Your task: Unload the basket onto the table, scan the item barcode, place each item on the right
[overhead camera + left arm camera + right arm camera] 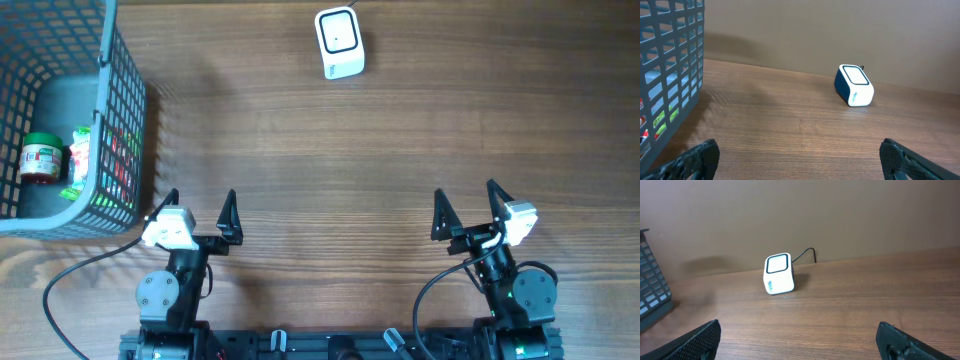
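A white barcode scanner with a dark window stands at the far middle of the table; it also shows as the scanner in the left wrist view and the scanner in the right wrist view. Items lie inside the grey basket at the far left: a jar with a green lid and a green packet. My left gripper rests open near the front left, beside the basket's corner. My right gripper is open at the front right. Nothing sits between either pair of fingers.
The basket wall fills the left of the left wrist view, close to that gripper. A black cable runs from the scanner to the table's far edge. Bare wood lies between the grippers and the scanner.
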### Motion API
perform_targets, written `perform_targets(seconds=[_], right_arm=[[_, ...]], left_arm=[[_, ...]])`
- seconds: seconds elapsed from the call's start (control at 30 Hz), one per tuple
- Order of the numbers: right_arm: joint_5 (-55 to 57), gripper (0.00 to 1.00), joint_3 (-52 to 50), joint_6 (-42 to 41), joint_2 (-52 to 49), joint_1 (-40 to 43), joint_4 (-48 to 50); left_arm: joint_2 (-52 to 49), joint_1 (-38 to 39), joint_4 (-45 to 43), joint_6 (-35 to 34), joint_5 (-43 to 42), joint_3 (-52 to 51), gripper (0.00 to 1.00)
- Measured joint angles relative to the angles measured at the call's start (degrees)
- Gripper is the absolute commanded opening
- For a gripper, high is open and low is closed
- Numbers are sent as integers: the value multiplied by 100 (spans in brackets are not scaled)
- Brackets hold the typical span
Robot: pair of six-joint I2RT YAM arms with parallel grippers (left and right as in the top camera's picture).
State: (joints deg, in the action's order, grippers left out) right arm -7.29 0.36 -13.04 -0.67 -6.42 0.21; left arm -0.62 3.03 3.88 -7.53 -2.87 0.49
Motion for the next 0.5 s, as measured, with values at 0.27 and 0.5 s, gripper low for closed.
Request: perform_targets(seconds=[0.27,0.5], right_arm=[[0,100,0,0,0,0,0],[0,100,0,0,0,0,0]], left_arm=[[0,0,0,0,0,0,100],[-31,0,-4,0,-9,0,100]])
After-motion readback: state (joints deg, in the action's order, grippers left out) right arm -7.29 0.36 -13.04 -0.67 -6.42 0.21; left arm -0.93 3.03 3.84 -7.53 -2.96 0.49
